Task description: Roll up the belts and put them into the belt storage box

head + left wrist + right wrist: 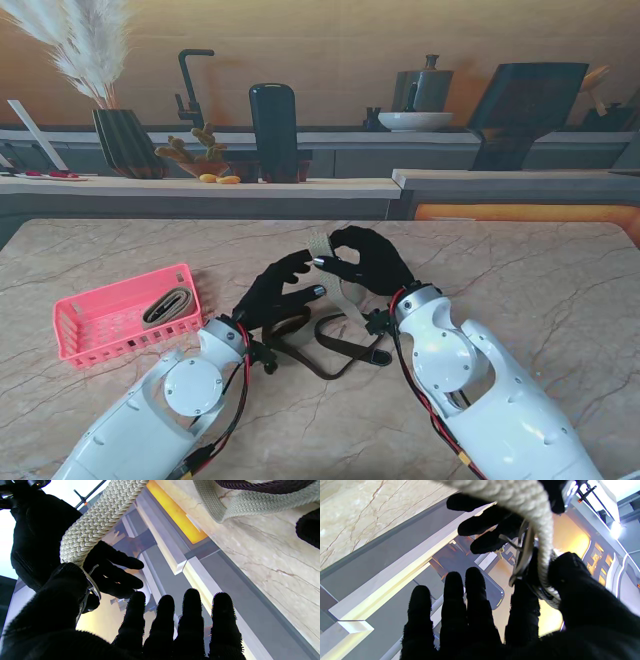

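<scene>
A beige woven belt is held up over the middle of the table between my two black-gloved hands. My right hand pinches its buckle end between thumb and forefinger; the metal buckle shows beside the thumb. My left hand has its thumb pressed on the same end, with its four fingers held straight. The rest of the belt hangs down to the table. Beneath the hands a dark brown belt lies loose. The pink storage box stands at the left with a rolled belt inside.
Beyond the table's far edge runs a counter with a ribbed vase, a small cactus pot, a dark upright cylinder and a white bowl. An orange panel sits behind the right side of the table.
</scene>
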Motion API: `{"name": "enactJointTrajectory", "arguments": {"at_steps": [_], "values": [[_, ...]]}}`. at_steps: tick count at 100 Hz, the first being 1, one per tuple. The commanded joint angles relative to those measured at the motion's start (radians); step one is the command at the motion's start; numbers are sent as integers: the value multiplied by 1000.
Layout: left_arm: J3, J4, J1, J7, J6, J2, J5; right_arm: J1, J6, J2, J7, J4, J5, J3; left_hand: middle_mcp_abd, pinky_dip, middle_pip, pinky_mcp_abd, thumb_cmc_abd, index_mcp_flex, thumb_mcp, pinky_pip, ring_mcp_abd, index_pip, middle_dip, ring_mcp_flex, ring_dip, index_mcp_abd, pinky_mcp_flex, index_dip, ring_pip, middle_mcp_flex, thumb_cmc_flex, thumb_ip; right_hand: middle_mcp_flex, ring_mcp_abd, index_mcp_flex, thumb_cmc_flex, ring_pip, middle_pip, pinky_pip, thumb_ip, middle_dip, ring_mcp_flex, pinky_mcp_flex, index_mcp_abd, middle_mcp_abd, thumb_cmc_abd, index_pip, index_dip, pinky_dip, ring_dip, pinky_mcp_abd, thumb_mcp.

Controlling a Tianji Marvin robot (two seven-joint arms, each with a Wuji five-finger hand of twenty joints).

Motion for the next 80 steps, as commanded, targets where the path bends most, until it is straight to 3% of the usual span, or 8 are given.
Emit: {"name": "enactJointTrajectory", "arguments": {"at_steps": [1, 26, 52, 63, 80], "values": [[7, -16, 9, -9, 5, -14, -20, -1, -5, -11, -1, 3, 10, -6, -32, 15, -18, -39, -47, -37, 47, -25, -42, -38, -10, -18, -8, -2, -7, -24, -15, -40, -51, 9, -30, -24, 20, 17, -65, -44, -60, 36, -29, -47, -20, -163, -30, 104, 32, 5, -42, -42, 8, 12], [28, -26, 9, -18, 10, -29, -123, 2, -9, -20, -4, 23, 65, -18, -37, 23, -17, -39, -91, -66, 131, -28, -53, -16, -10, -9, -9, -39, 5, -15, -18, -37, -66, 0, -35, -24, 15, 14, -99, -91, -133, 34, -72, -56, -6, -177, -43, 110, 27, -2, -49, -82, 20, -3], [50, -33, 8, -31, 34, -44, -227, 7, -7, -27, -9, 37, 100, -31, -51, 34, -1, -37, -100, -79, 203, -12, -67, 22, -17, 30, -15, -62, 26, -1, -9, -3, 1, -2, -33, -21, 14, 11, -90, -93, -146, 34, -78, -43, 8, -184, -51, 111, 26, -2, -35, -76, 23, -7], [53, -41, 16, -25, 46, -56, -291, 8, -7, -28, -13, 41, 102, -34, -80, 49, 32, -35, -88, -55, 230, 19, -79, 80, -8, 66, -5, -74, 39, 22, 14, 48, 39, -7, -32, -22, 11, 9, -85, -93, -148, 34, -79, -34, 13, -190, -53, 114, 23, -2, -29, -71, 24, -9], [48, -63, 33, -26, 69, -67, -392, 6, -2, -32, -24, 46, 104, -36, -132, 60, 110, -25, -76, 76, 275, 78, -99, 274, 32, 173, 15, -135, 73, 119, 61, 227, 104, -12, -31, -21, 11, 10, -79, -92, -151, 35, -79, -27, 18, -189, -53, 114, 22, -1, -18, -64, 24, -12]]}}
